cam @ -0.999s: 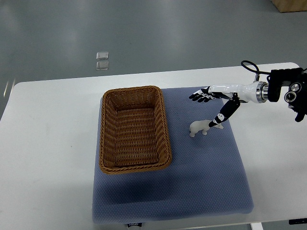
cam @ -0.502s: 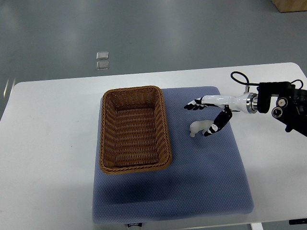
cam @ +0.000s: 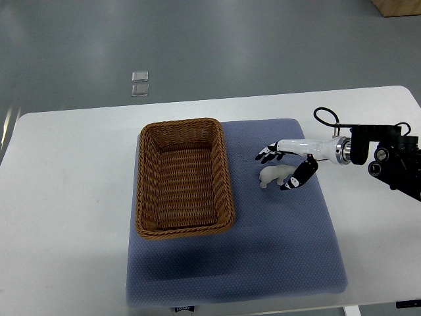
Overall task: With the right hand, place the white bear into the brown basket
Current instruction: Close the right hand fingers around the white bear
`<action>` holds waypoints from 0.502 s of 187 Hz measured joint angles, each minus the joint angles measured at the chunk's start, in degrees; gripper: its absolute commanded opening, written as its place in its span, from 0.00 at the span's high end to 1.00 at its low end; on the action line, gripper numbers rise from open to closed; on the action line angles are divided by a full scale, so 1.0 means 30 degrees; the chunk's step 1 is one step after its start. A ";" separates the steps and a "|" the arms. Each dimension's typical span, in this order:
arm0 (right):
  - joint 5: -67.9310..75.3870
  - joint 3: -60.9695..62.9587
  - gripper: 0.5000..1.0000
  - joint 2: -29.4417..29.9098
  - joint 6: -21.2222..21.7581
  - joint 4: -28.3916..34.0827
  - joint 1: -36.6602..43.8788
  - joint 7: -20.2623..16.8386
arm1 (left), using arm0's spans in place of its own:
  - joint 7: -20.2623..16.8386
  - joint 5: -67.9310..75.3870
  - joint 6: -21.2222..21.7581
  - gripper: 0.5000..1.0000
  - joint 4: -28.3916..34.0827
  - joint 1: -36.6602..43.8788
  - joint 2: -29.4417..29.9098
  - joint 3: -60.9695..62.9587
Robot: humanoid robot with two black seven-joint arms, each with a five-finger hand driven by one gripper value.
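Top view: right of frame centre, the right hand (cam: 287,166) brackets the white bear (cam: 272,175) on the blue mat (cam: 276,250), fingers above and thumb below, spread and not yet clenched. The brown basket (cam: 183,228) waits just left. A good grasp likely means closing evenly on the bear's body before lifting clear of the rim.

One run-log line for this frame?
phase: pre-grasp | right hand: open, straddling white bear on blue mat | brown basket: empty | left: not in view
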 measured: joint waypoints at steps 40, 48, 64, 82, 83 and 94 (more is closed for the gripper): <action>0.0000 -0.0002 0.66 0.0006 -0.0002 -0.0002 -0.0001 0.0000 | 0.0000 0.0000 0.0001 0.00 0.0006 0.0000 0.0000 0.0000; 0.0000 -0.0002 0.72 0.0006 -0.0002 -0.0002 -0.0001 0.0000 | 0.0000 0.0000 0.0001 0.00 0.0006 0.0000 0.0000 0.0000; 0.0000 -0.0002 0.83 0.0005 -0.0002 -0.0002 0.0000 0.0001 | 0.0000 0.0000 0.0007 0.00 0.0006 0.0000 0.0000 0.0000; -0.0001 -0.0003 0.94 -0.0011 -0.0001 -0.0002 0.0001 0.0030 | 0.0000 0.0000 0.0008 0.00 0.0006 0.0000 0.0000 0.0000; -0.0002 -0.0003 0.94 -0.0012 -0.0001 -0.0002 0.0002 0.0031 | 0.0000 0.0000 0.0008 0.00 0.0006 0.0000 0.0000 0.0000; -0.0019 -0.0011 1.00 -0.0019 0.0003 -0.0001 0.0019 0.0089 | 0.0000 0.0000 0.0008 0.00 0.0006 0.0000 0.0000 0.0000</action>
